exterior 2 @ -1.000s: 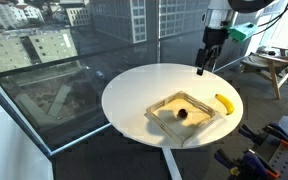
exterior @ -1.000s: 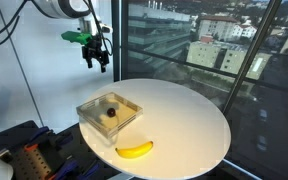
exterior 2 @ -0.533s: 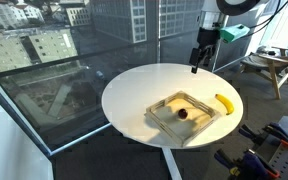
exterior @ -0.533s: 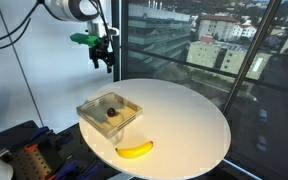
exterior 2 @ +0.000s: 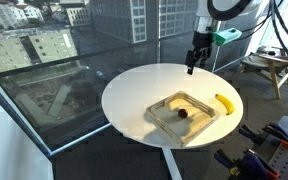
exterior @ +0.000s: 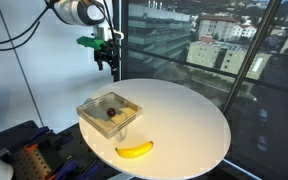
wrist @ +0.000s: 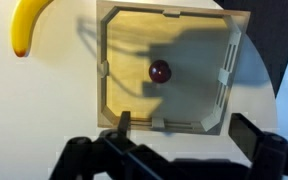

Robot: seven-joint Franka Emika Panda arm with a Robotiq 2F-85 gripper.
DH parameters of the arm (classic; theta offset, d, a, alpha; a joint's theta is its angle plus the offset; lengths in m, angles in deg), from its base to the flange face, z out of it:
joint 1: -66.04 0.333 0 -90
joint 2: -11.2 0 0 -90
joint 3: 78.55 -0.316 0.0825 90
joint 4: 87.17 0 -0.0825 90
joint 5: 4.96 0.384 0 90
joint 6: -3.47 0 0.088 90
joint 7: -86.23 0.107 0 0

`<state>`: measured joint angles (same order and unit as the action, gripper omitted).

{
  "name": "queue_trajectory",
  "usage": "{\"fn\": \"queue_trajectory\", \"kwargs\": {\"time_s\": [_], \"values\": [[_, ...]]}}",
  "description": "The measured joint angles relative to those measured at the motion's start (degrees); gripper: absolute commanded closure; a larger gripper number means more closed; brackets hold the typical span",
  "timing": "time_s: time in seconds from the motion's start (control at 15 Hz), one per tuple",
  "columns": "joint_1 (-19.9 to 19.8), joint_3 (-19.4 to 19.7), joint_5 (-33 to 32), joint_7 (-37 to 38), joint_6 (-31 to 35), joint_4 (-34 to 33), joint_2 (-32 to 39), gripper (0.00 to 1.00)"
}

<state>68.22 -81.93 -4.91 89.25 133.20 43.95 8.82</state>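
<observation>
Fingers (wrist: 124, 122): standing wide apart at the 6 o'clock edge of the wrist view, gripping nothing, with open space showing between them.
Gripper (exterior: 106, 62): hanging in the air and pointing down, well above the table and touching nothing; in an exterior view (exterior 2: 190, 66) it is sitting at about 12 o'clock from the tray.
Tray (exterior: 92, 121): lying flat on the table, square with low opaque walls; in the wrist view (wrist: 102, 70) it is filling the middle of the picture, slightly turned.
Dark round fruit (wrist: 160, 71): resting inside the tray near its middle, apart from all four walls; it is showing in both exterior views (exterior: 111, 112) (exterior 2: 183, 113).
Banana (wrist: 26, 25): lying on the bare table outside the tray, near it but not touching, at about 10 o'clock from the tray in the wrist view and at about 5 o'clock from it in an exterior view (exterior: 135, 149).
Table (exterior: 184, 110): round and white, standing beside tall windows.
</observation>
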Motion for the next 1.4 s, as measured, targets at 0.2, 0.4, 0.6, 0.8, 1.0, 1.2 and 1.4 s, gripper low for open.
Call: {"fn": "queue_trajectory", "kwargs": {"time_s": [0.2,0.4,0.6,0.8,1.0,1.2,1.4], "values": [[0.0,0.1,0.0,0.01,1.06,-0.9,2.06,0.0],[0.0,0.13,0.0,0.01,2.65,-1.5,4.14,0.0],[0.02,0.15,-1.0,0.14,4.56,-2.14,6.09,0.0],[0.04,0.26,-2.4,0.29,6.23,-2.58,7.86,0.0],[0.09,0.52,-3.44,0.34,7.24,-3.03,9.58,0.0],[0.1,0.72,-4.3,0.39,7.92,-3.56,11.2,0.0],[0.15,0.76,-4.4,0.39,8.2,-3.83,12.45,0.0]]}}
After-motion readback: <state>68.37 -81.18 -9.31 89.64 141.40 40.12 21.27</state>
